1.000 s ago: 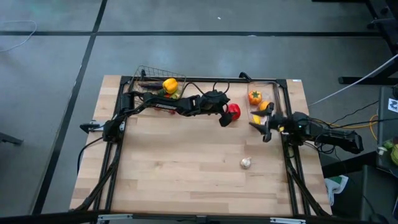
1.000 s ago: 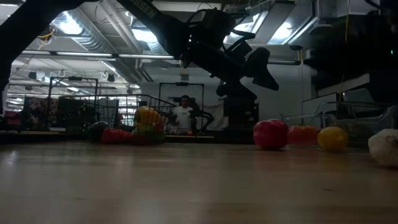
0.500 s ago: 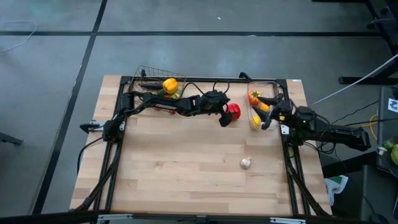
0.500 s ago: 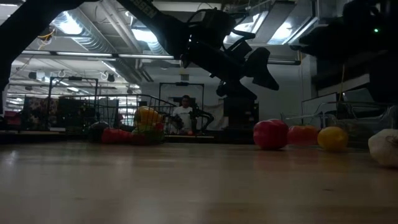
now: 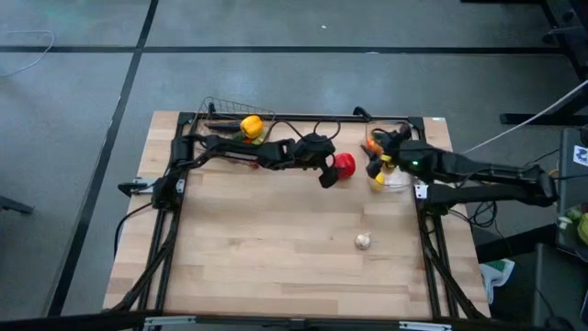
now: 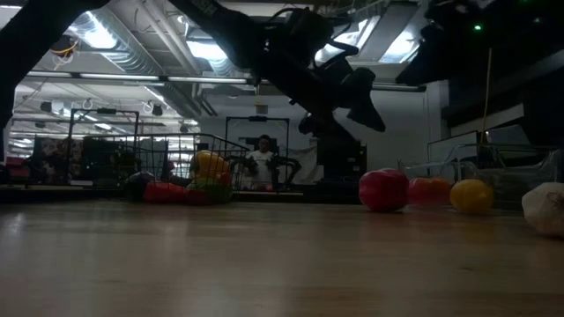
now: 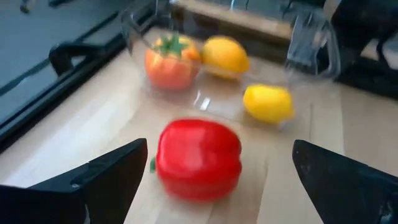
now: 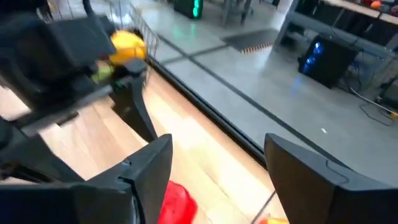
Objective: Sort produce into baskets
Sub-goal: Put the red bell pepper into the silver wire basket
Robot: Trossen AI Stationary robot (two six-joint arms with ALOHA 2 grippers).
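High view, red pepper: a red bell pepper (image 5: 344,165) lies on the wooden table (image 5: 276,239) near the far edge, just beside the left gripper (image 5: 327,176) and between the two arms.
High view, left gripper: reaches in from the left; its jaws cannot be read from above.
High view, right gripper: the right gripper (image 5: 375,158) hangs over the clear plastic bin (image 5: 401,182) at the far right, beside an orange fruit (image 5: 370,142) and a yellow one (image 5: 378,178).
High view, rest: a wire mesh basket (image 5: 220,112) at the far left holds a yellow pepper (image 5: 250,127); a white garlic bulb (image 5: 364,241) lies alone on bare wood, well apart from both grippers.

Low view, surface: the red pepper (image 6: 383,189) sits on the tabletop with the left gripper (image 6: 357,101) hanging above it, clear of it.
Low view, room: ceiling lights and a person (image 6: 262,164) in a light top far behind the table.

Left wrist view, jaws: the dark fingers (image 7: 106,177) stand wide apart and empty, with the red pepper (image 7: 198,158) between them ahead, not touched.
Left wrist view, bin: an orange tomato (image 7: 170,62) and two yellow fruits (image 7: 268,102) inside it.

Right wrist view, jaws: the fingers (image 8: 146,171) stand partly apart, holding nothing.
Right wrist view, surroundings: a red piece (image 8: 177,202) shows below them; grey floor beyond the table edge.
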